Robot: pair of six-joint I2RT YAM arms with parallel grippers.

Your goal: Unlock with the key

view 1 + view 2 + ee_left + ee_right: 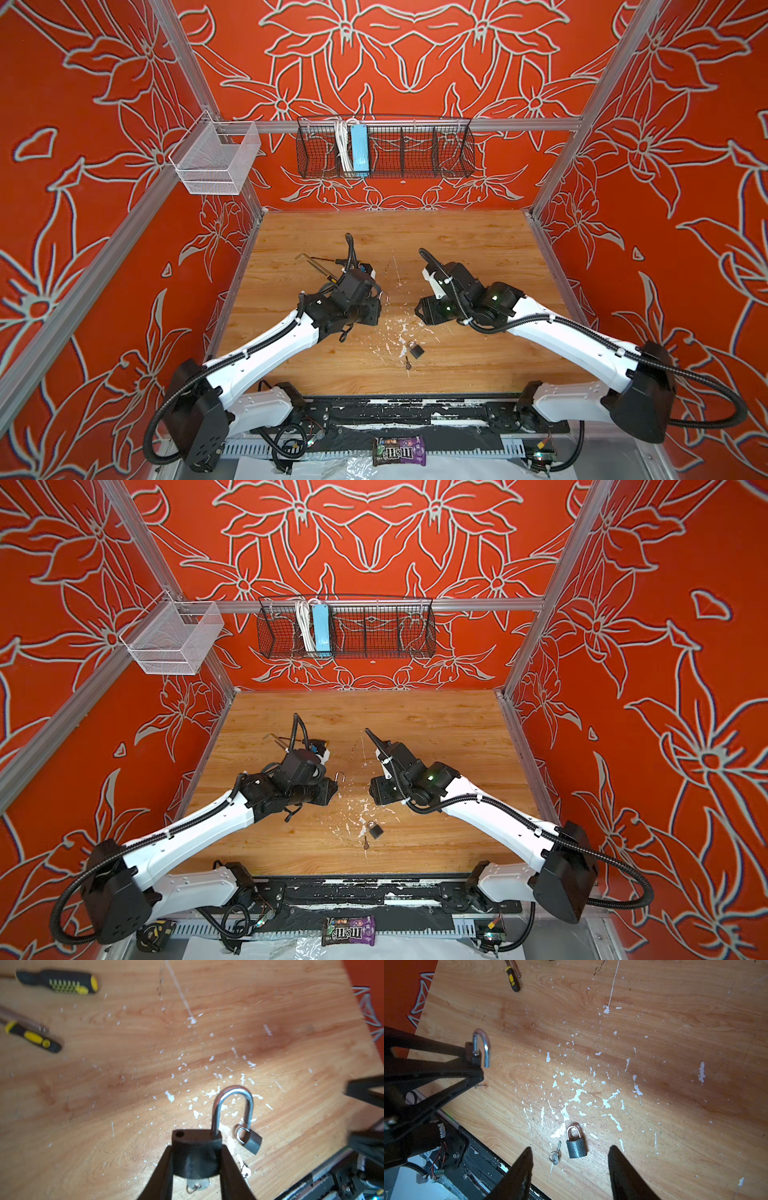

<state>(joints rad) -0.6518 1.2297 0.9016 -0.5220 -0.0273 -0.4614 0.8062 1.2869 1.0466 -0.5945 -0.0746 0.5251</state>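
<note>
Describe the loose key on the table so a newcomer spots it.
Wooden table, near the middle of its front edge: a small dark padlock lies flat. The key lies beside it, not touching. It is thin, silver, with a ring, unlike the blocky padlock.

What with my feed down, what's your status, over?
Left end effector shut on large padlock, shackle open. Right end effector open, empty. Small padlock, loose key on table beneath.

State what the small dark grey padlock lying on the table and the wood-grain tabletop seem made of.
Small dark grey padlock: probably metal; matt pebbled body, shiny polished shackle. Wood-grain tabletop: perhaps printed laminate over board; smooth grain surface chipped away to white patches.
</note>
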